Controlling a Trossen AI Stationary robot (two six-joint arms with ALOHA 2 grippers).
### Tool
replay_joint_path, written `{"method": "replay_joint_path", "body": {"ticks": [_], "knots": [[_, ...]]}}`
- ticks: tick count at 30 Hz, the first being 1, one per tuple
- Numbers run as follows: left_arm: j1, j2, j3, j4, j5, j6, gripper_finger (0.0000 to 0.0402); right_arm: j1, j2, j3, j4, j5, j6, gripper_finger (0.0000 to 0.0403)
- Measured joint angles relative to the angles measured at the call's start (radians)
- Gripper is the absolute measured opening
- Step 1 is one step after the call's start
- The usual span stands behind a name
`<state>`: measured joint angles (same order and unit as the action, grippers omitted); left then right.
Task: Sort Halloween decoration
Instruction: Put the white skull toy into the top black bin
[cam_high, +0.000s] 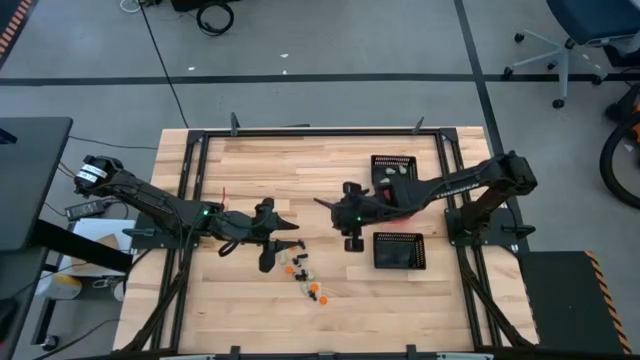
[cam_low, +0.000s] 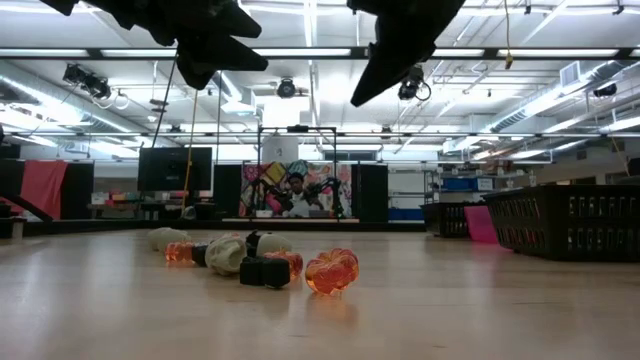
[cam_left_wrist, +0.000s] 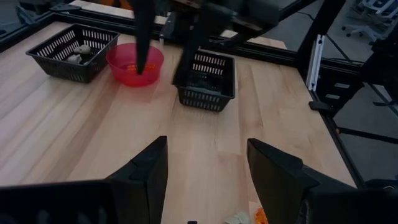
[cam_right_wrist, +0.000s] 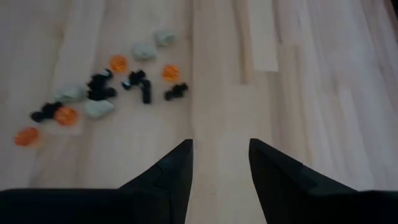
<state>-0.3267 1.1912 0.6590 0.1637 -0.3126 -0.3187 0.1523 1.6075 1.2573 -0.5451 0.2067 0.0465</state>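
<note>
Left tool (cam_high: 268, 238): hangs above the tabletop just beside the trinket cluster, on the cluster's left in the overhead view; fingers (cam_left_wrist: 146, 171) spread apart with bare wood between them, gripping nothing.
Right tool (cam_high: 352, 235): hovers over the middle of the tabletop, near the two trays and the bowl; fingers (cam_right_wrist: 171, 171) parted with only wood showing in the gap, nothing carried.
Halloween decoration (cam_high: 305, 278): a loose scatter of tiny orange, black and pale cream pieces lying on the tabletop toward its front edge, between the two arms; from table height (cam_low: 262, 262) they sit in a low heap, an orange pumpkin-like piece (cam_low: 331, 272) at the near end.
Sorted pieces: a few pale items seem to lie in the far tray (cam_left_wrist: 70, 48) and some orange bits in the bowl (cam_left_wrist: 135, 63), though they are too small to be sure of.
Near tray (cam_high: 398, 250): square black mesh, just beside the bowl; contents hard to tell.
Tabletop (cam_high: 250, 170): light wooden boards inside a black frame.
Room behind: a person (cam_low: 296, 196) far off past the table's end.
</note>
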Motion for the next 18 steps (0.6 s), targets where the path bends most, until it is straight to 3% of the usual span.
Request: {"method": "replay_joint_path", "body": {"ticks": [8,18], "knots": [[0.000,0.000,-0.001,-0.003,-0.002,0.000,0.0192,0.074,0.127,0.031,0.026,-0.014,0.025,0.0160],[0.000,0.000,-0.001,-0.023,-0.002,-0.002,0.0192,0.144,0.360,0.258,-0.040,-0.051,0.004,0.0160]]}}
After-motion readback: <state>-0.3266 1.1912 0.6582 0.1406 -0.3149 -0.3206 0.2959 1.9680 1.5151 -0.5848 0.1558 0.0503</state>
